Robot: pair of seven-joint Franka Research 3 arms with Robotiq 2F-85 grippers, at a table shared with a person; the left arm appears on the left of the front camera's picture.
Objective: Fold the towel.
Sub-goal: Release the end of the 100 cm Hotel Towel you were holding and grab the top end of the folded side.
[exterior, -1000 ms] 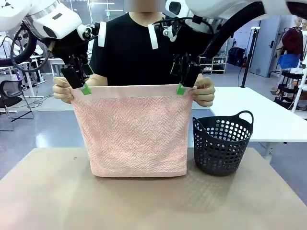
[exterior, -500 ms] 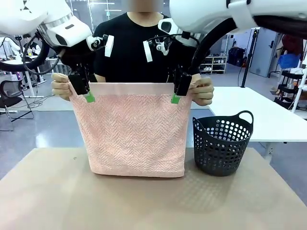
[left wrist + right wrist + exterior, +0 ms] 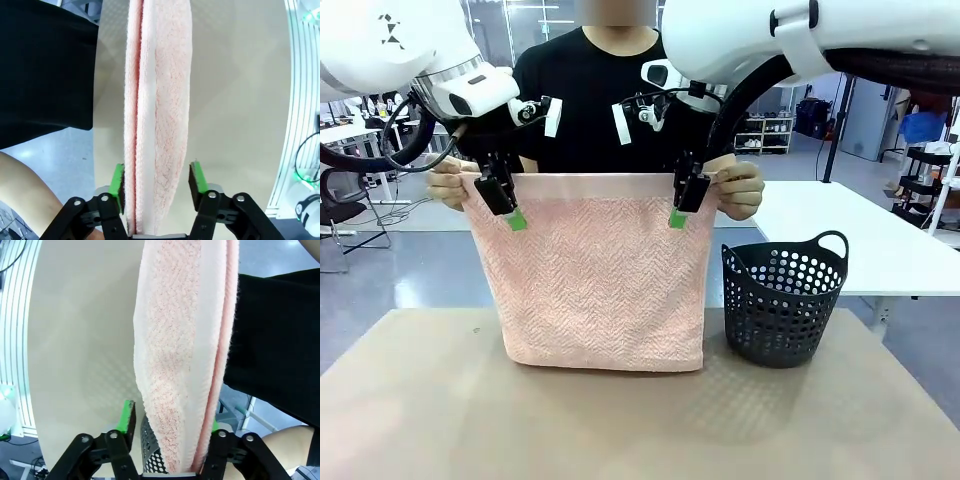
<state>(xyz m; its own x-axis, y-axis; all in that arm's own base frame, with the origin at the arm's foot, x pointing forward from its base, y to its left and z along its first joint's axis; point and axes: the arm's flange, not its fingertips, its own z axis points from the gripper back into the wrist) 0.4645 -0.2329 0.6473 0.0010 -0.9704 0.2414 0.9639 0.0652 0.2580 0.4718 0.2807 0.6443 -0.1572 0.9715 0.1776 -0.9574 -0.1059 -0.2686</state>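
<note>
At the left edge of the front view, the person's hand by the left gripper point(image 3: 445, 185) holds the towel point(image 3: 600, 280) by its top corner, its fingers partly hidden behind the cloth and the black fingers. The left gripper point(image 3: 512, 212) straddles the smooth top band, with its far finger out of sight behind the towel. In its wrist view the jaws stand spread on either side of the two layers. One pad point(image 3: 118, 182) lies against the terry and the other sits just beside it, not squeezing.

The towel hangs upright, its lower edge down at the table point(image 3: 620, 430); whether it rests there is unclear.

The right gripper point(image 3: 680, 210) straddles the other top corner with its jaws released. One pad point(image 3: 127, 415) stands clear of the cloth, and the other is mostly hidden behind it. The person's hand by the right gripper point(image 3: 740, 190) holds that corner. A black basket point(image 3: 785, 300) stands just beside the towel, apart from it.
</note>
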